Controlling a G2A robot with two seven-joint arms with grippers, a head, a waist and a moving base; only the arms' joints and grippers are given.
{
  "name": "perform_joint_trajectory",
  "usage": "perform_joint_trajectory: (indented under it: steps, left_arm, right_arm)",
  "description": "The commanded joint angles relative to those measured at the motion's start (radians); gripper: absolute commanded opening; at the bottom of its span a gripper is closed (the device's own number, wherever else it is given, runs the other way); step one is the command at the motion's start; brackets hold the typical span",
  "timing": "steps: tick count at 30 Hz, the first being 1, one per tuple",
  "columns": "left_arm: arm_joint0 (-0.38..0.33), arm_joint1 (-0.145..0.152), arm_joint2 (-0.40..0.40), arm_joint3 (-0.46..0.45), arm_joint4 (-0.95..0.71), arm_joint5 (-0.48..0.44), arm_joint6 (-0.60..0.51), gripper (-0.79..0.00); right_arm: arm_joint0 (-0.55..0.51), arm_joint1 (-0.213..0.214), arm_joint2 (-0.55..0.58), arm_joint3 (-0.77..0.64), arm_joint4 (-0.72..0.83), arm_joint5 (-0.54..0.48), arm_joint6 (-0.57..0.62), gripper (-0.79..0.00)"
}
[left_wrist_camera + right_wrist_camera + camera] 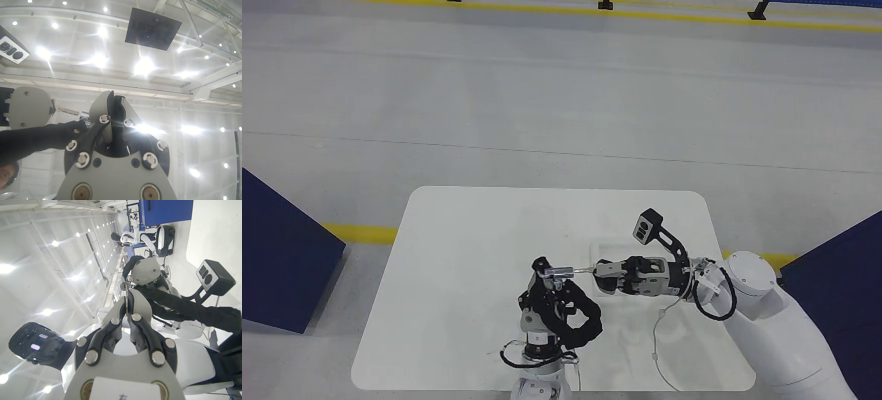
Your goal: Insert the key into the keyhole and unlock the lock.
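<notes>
The right gripper (600, 272) is pinching the key (65, 110) by its head, fingers closed on it and the blade sticking out toward the left gripper (116, 97). The left gripper is clamping a light grey thing, probably the lock (117, 109), above the table (462, 250). The blade's tip is sitting just beside the lock and seemingly not yet entering the keyhole, so both grasps are looking done, while the insertion and the unlocking turn are waiting to be done.

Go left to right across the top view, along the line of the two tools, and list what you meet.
left tool, shut on the lock → key → right tool, gripping the key → black wrist camera → white right arm
</notes>
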Motion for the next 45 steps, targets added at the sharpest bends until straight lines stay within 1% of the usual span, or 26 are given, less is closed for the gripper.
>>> perform_joint_trajectory:
  steps: [1,11,27,45]
  left_arm:
    - [0.0,-0.001,-0.001,0.002,0.012,-0.003,-0.001,-0.785]
    - [0.002,-0.004,-0.005,0.001,0.025,-0.006,0.004,-0.785]
    - [-0.003,-0.006,-0.004,0.008,0.019,-0.032,-0.008,-0.785]
    - [-0.003,-0.005,-0.004,0.01,0.024,-0.031,-0.006,-0.785]
  right_arm:
    - [0.0,-0.002,-0.002,0.0,0.001,0.001,-0.001,-0.785]
    - [0.0,-0.008,-0.003,0.003,0.004,0.003,0.001,-0.785]
    - [-0.021,-0.009,0.027,-0.01,-0.001,0.011,0.01,-0.785]
    - [-0.012,-0.018,0.02,-0.005,-0.006,0.016,0.015,-0.785]
